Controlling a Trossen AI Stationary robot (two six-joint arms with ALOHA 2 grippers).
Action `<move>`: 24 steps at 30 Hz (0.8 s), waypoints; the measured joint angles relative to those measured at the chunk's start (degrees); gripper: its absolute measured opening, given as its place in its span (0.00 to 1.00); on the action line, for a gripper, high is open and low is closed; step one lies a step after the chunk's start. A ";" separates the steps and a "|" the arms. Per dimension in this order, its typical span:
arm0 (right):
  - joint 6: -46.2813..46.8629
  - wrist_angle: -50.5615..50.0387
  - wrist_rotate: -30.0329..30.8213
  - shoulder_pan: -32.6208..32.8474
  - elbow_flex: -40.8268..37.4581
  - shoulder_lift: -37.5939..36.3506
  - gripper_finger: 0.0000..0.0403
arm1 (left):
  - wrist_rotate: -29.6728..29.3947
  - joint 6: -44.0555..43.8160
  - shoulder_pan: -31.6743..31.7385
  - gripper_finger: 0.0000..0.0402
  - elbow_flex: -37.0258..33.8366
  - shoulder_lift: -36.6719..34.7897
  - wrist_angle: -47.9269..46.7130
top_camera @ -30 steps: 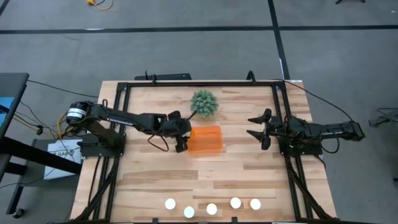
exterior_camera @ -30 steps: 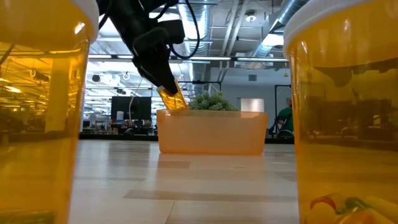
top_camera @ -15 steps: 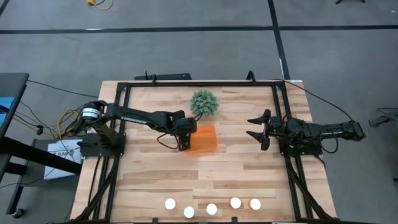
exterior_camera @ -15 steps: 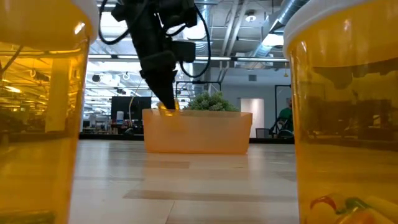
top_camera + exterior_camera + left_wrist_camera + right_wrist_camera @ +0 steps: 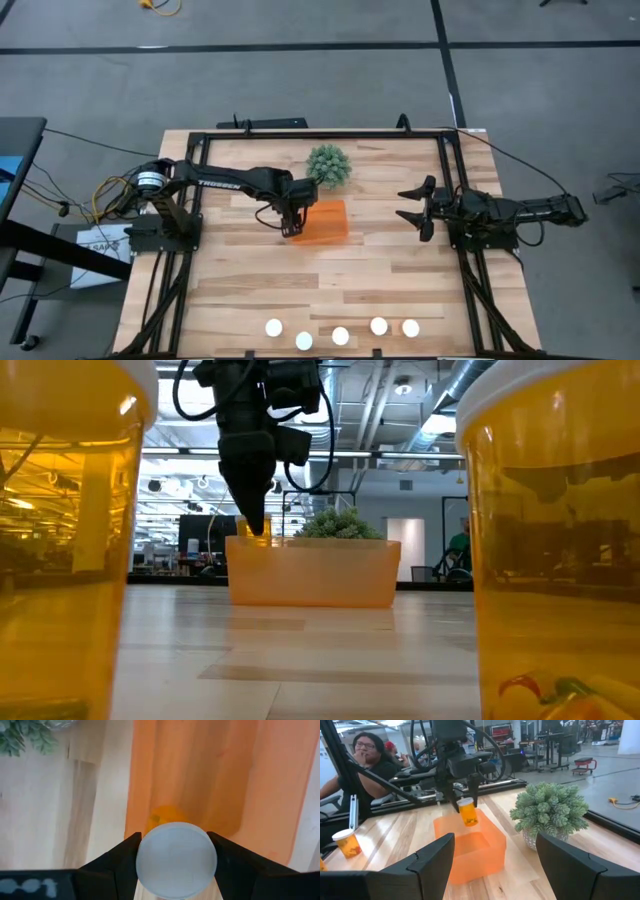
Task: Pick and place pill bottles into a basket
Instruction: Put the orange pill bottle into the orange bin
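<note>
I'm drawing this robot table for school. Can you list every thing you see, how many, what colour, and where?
pill bottles in a row: five, white caps, along the table's near edge
held pill bottle: one, orange with a white cap, over the basket's left end
basket: one, see-through orange, middle of the table
plant: one, green and spiky, just behind the basket
table: one, light wood with a black frame
people: more than one, the nearest in a dark top, beyond the table in the right wrist view
left hand: one, black, shut on the held pill bottle above the basket
right hand: one, black, open, waiting at the table's right side
</note>
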 joint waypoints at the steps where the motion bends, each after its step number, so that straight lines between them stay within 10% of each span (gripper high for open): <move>1: 0.00 0.00 0.00 0.00 0.01 0.00 0.68 | 0.07 0.01 0.01 0.50 0.00 0.00 -0.05; 24: 0.00 -0.02 0.07 0.00 -0.01 0.00 0.68 | 0.08 2.36 0.07 0.50 -0.07 2.58 4.82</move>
